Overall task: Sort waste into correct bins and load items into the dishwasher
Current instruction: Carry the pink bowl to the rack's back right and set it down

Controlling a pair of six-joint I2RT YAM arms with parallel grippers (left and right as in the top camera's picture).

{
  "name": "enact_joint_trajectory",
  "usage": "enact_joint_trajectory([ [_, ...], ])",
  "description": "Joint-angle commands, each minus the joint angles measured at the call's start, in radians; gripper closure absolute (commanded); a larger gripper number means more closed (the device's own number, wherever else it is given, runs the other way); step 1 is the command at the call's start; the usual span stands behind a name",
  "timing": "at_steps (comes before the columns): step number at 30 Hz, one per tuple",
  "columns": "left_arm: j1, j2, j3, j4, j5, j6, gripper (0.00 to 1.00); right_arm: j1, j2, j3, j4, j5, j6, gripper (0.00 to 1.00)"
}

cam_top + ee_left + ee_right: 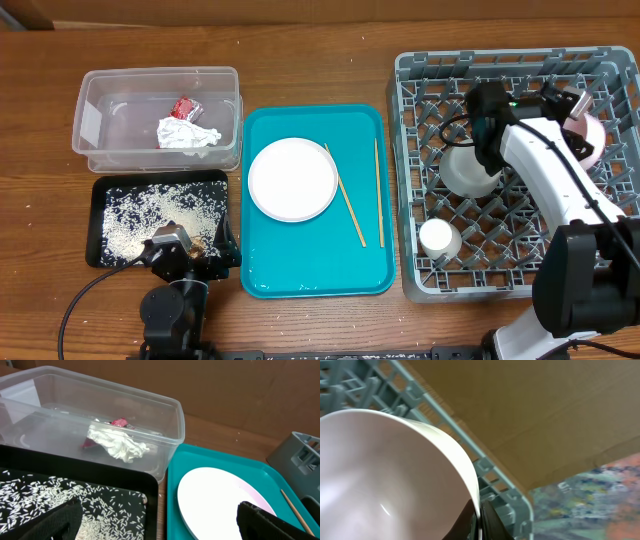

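Observation:
The clear tub (100, 150) holds the red wrapper (185, 106) and the white tissue (187, 134). The black tray (105, 190) holds rice (150, 215). A white plate (292, 179) and two chopsticks (345, 195) lie on the teal tray (300, 280). My left gripper (203, 255) is open and empty between the black tray's front corner and the teal tray; it also shows in the left wrist view (157, 525). My right gripper (479, 515) is shut on the rim of a pale-pink bowl (385, 470), held on edge at the far right of the grey dish rack (420, 75).
In the rack, an upturned bowl (468, 170) sits near the middle and a small white cup (438, 238) at the front left. The right arm reaches across the rack. A brown cardboard wall stands behind the table.

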Motion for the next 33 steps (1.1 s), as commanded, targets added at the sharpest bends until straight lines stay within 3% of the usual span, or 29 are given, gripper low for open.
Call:
enact_joint_trajectory([
  [1, 0.010, -0.011, -0.004, 0.004, -0.006, -0.009, 0.00, -0.051, 0.005, -0.003, 0.000, 0.023, -0.014, 0.96],
  [7, 0.010, -0.011, -0.004, 0.003, -0.006, -0.009, 0.00, -0.130, 0.007, -0.003, 0.001, -0.070, -0.013, 0.96],
  [14, 0.010, -0.011, -0.004, 0.003, -0.006, -0.009, 0.00, -0.096, 0.030, -0.005, 0.012, -0.098, -0.013, 0.96],
  [28, 0.010, -0.011, -0.004, 0.003, -0.006, -0.009, 0.00, 0.024, 0.068, -0.024, 0.004, -0.006, -0.032, 0.92],
  [29, 0.010, -0.011, -0.004, 0.003, -0.006, -0.009, 0.00, 0.031, 0.068, -0.024, -0.001, 0.005, -0.032, 0.96],
  [33, 0.010, -0.011, -0.004, 0.003, -0.006, -0.009, 0.00, 0.030, 0.068, -0.024, -0.008, 0.117, -0.032, 0.96],
])
